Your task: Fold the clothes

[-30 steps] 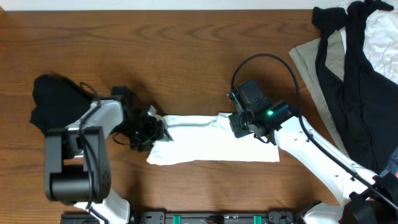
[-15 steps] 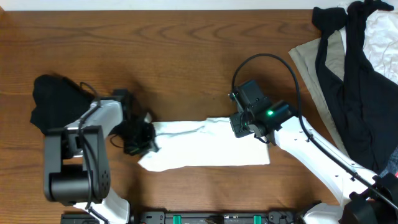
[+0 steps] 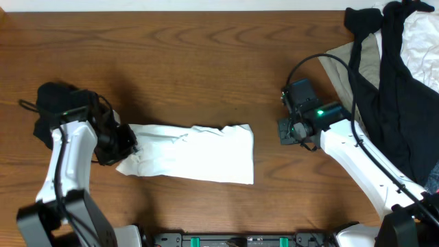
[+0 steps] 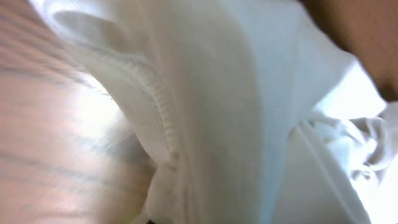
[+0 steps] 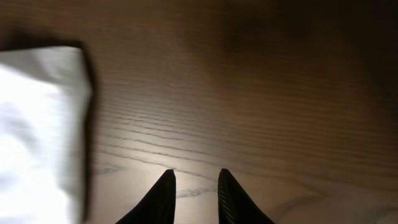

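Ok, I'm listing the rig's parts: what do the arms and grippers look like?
The left arm and right arm have white links with black joints and wrists. A black cable loops above the right wrist, where a green light glows. The right gripper has dark, tapered fingers.

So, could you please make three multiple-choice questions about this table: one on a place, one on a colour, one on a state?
1. Where does the pile of unfolded clothes lie?
A) far right corner
B) near left corner
C) middle

2. What colour is the lone cloth at the left edge?
A) yellow
B) black
C) blue

3. What is the right pincer doing?
A) gripping a sleeve
B) gripping a black cloth
C) holding nothing

Answers:
1 A, it fills the overhead view's upper right.
2 B, it is dark against the brown table.
3 C, only bare wood shows between its tips, apart from the white shirt.
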Controlling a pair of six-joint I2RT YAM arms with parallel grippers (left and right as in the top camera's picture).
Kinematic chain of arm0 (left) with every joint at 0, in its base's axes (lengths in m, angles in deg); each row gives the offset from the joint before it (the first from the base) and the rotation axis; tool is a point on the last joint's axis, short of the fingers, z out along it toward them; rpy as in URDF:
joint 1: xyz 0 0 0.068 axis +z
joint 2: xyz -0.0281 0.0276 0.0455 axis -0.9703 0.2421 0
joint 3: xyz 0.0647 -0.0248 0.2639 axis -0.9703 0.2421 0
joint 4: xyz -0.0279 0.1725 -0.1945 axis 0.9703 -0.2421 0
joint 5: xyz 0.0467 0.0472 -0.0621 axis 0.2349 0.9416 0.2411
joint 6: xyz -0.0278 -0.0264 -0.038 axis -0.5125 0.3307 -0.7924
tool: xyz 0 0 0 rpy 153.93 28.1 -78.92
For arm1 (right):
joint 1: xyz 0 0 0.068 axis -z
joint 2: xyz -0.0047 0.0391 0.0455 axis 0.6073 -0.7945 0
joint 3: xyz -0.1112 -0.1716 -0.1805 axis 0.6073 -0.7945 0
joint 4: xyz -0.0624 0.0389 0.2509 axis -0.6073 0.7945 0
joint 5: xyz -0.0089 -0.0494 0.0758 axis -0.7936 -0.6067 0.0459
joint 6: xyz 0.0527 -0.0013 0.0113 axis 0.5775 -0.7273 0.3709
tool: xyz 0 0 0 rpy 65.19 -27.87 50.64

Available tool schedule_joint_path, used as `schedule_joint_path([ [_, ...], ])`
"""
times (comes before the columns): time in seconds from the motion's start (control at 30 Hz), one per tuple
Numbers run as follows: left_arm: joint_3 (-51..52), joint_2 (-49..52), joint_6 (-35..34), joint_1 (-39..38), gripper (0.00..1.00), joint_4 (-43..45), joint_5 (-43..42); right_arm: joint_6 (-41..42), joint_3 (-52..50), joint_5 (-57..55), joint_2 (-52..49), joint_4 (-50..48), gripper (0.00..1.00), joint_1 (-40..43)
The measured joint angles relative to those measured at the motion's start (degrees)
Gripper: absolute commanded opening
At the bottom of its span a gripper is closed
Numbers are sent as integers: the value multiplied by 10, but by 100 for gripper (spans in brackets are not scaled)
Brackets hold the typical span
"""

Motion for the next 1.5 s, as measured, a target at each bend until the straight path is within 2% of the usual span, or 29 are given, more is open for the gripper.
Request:
schedule_joint_path([
  [0.27, -89, -31, -8, -7, 6, -106, 21, 0, 0, 0, 0, 5, 21, 4],
  [0.4, -114, -31, -11, -45, 6, -127, 11, 0, 0, 0, 0, 6, 21, 4],
  [0.77, -119, -31, -71, -260, 6, -86, -15, 3, 0, 2, 0, 21, 21, 4],
  [1.0, -119, -27, -133, -393, 6, -36, 20, 5, 0, 7, 0, 25, 21, 5],
  [1.27, -119, 32, -176, -468, 6, -13, 35, 5, 0, 21, 0, 30, 22, 5],
  [1.5, -119, 55, -180, -487, 6, -10, 37, 6, -3, 41, 0, 61, 21, 4],
])
